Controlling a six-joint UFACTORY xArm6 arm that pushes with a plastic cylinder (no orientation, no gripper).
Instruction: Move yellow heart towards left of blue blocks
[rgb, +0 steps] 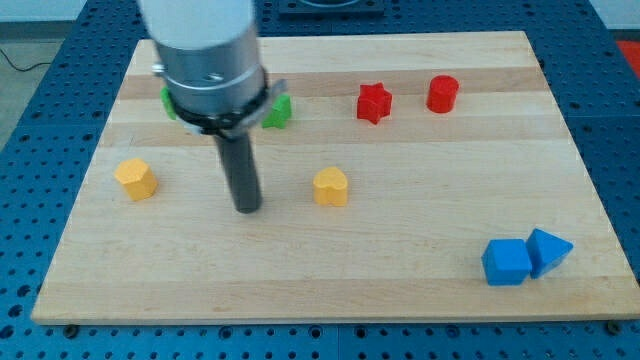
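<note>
The yellow plastic heart block (331, 187) sits mid-board, well apart from the blue blocks (524, 258) at its 4 o'clock; my tip (247, 209) (upright, holding nothing) stands near, at 9 o'clock

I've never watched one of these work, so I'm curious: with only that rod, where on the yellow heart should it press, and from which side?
There is no gripping here; my tip can only push. The yellow heart sits just to the tip's right in the view, and the blue cube and blue triangular block lie lower right. So probably press the heart's upper-left side, sending it down and right to stop left of the cube.
</note>
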